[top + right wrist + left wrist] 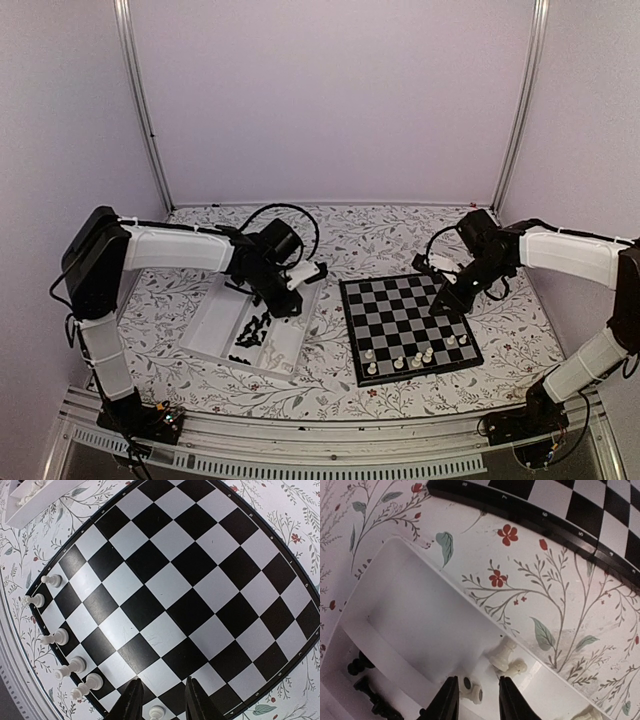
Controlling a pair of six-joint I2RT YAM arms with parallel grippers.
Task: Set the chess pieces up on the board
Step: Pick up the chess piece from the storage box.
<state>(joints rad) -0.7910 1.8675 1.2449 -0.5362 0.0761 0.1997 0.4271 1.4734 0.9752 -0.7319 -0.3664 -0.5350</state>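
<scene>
Tray (215,320) is sitting on the left half of the desk (330,235), toward the near edge. The board (405,320) is lying just to its right, a little skewed, with a strip of flowered cloth showing between them.

Left gripper (476,700) is reaching down into the tray, close to the wall that faces the board. Its jaws are standing part open. A lying white piece (471,691) is resting on the tray floor between the fingers (447,702). The gap is reading wider than the piece, so nothing is looking clamped. Whether the left finger is touching it, cannot tell.

Two more white pieces (506,655) are lying just beyond the fingertips, against that same wall and touching each other. Black pieces (360,664) are clustering in the tray on the far side of the fingers from the board; in the top view they are showing as a dark scatter (252,328) mid-tray.

Right gripper (162,697) is hovering above the board's right edge, clear of the surface. Its jaws are standing part open and holding nothing that shows.

Seven board white pieces (55,637) are standing upright along the board's near edge, each on its own square, apart from one another. One of them is showing below and between the right fingers, on the board.
</scene>
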